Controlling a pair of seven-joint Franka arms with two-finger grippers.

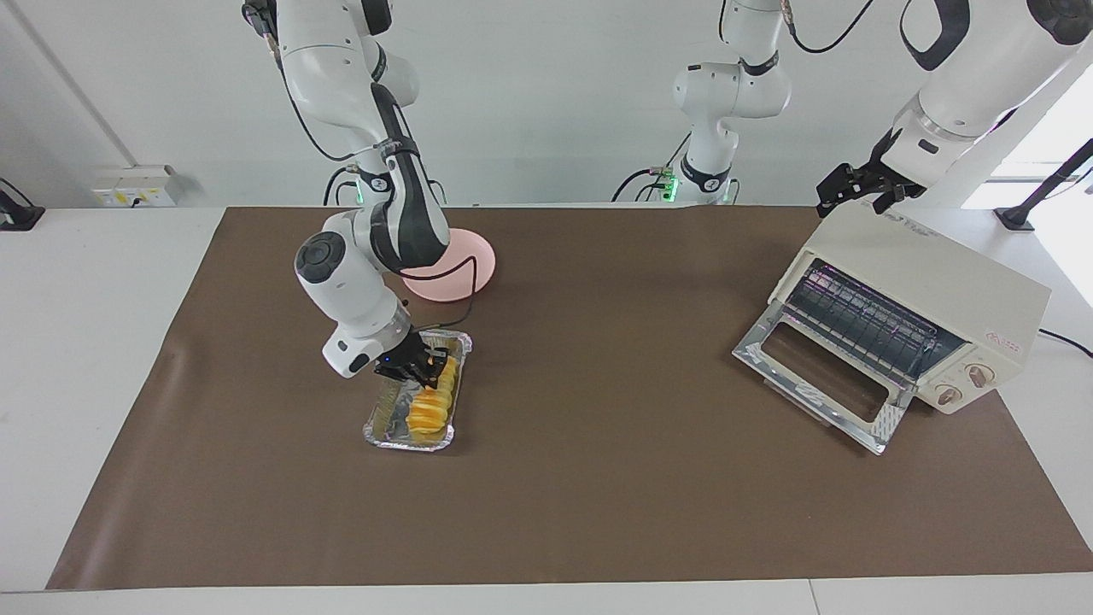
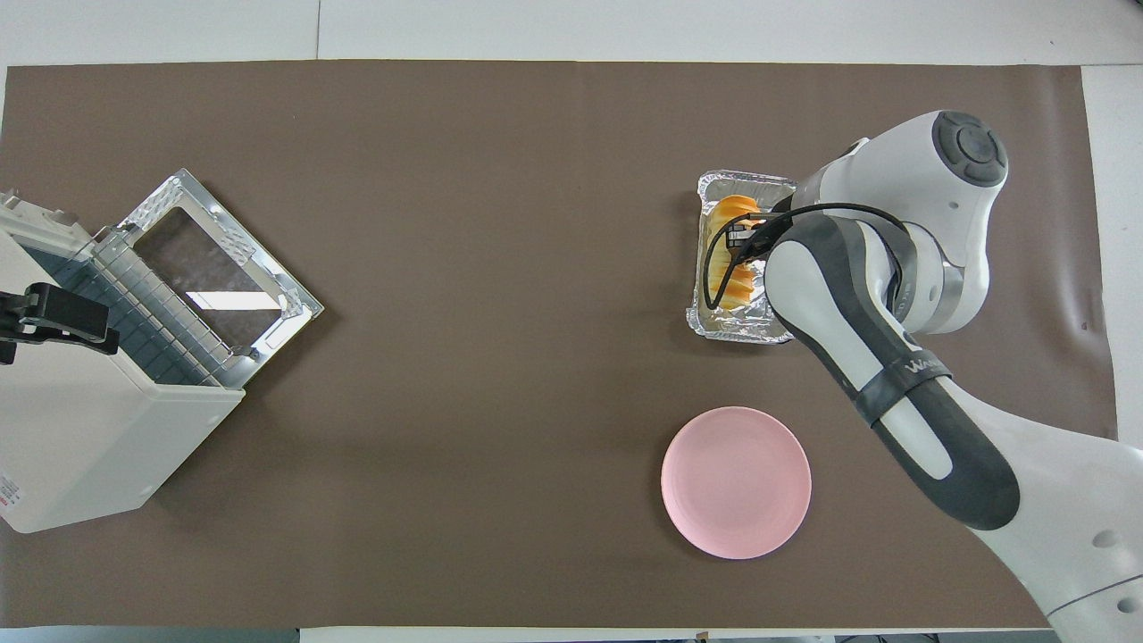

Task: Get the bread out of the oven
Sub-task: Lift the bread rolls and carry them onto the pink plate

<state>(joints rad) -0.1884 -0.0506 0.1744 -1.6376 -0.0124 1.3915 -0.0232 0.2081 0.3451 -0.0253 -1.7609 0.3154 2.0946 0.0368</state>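
Bread (image 1: 429, 405): lies lengthwise in the foil tray (image 1: 386, 420), toward the right arm's end of the worktop (image 1: 598, 495), well apart from the oven. Already out; the task looks still under way.
Foil tray: on the brown mat, just beside the pink plate (image 1: 472, 264), which sits nearer the robots. Likely the pick-up spot, with raised walls around the loaf.
Right gripper (image 1: 424, 366): low over the middle of the tray, at the loaf's middle. Whether its fingers are closed on the loaf or parted, I cannot tell; the wrist covers them from above.
Oven (image 1: 931, 290): toward the left arm's end, angled toward the worktop's middle, glass door (image 1: 815, 374) dropped flat, wire rack (image 1: 862, 318) bare. Door presumably left down for access.
Left gripper (image 1: 862, 190): over the oven's top corner nearest the robots, waiting. Perhaps steadying the box; contact unclear, fingers open.
Next, by judgement: close on the loaf if needed, lift it clear without snagging foil, then carry it to the pink plate.
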